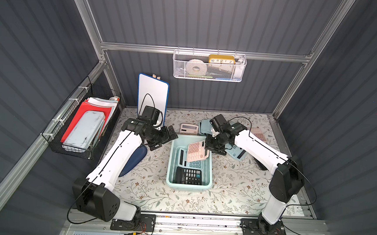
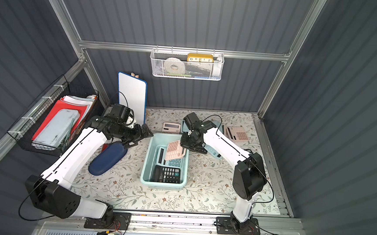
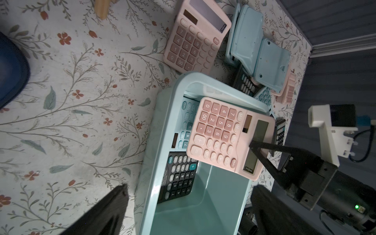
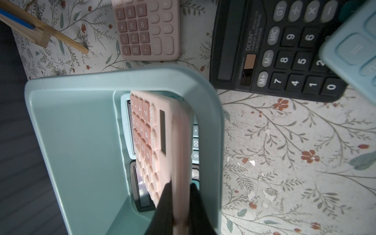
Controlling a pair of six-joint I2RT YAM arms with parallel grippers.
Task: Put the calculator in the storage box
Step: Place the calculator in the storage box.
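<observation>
The mint-green storage box [image 1: 170,166] [image 2: 145,165] stands mid-table, and a light blue calculator [image 1: 192,163] and a black calculator [image 1: 188,175] lie in it. A pink calculator [image 1: 197,151] [image 2: 174,150] [image 3: 221,134] [image 4: 179,142] hangs tilted over the box's far right corner. My right gripper [image 1: 208,147] [image 2: 183,145] [image 4: 180,187] is shut on its display end. My left gripper [image 1: 166,139] [image 2: 142,136] [image 3: 190,187] stands open and holds nothing. It is just left of the box's far left corner, above the rim [image 3: 162,126].
Behind and right of the box lie more calculators: pink [image 1: 189,129], upturned blue [image 1: 205,127], pink [image 1: 259,134], blue [image 1: 237,152]. A navy case [image 1: 134,159] lies left, by a whiteboard [image 1: 152,97]. A black wire basket [image 1: 85,124] and a white mesh basket [image 1: 209,67] hang on the walls.
</observation>
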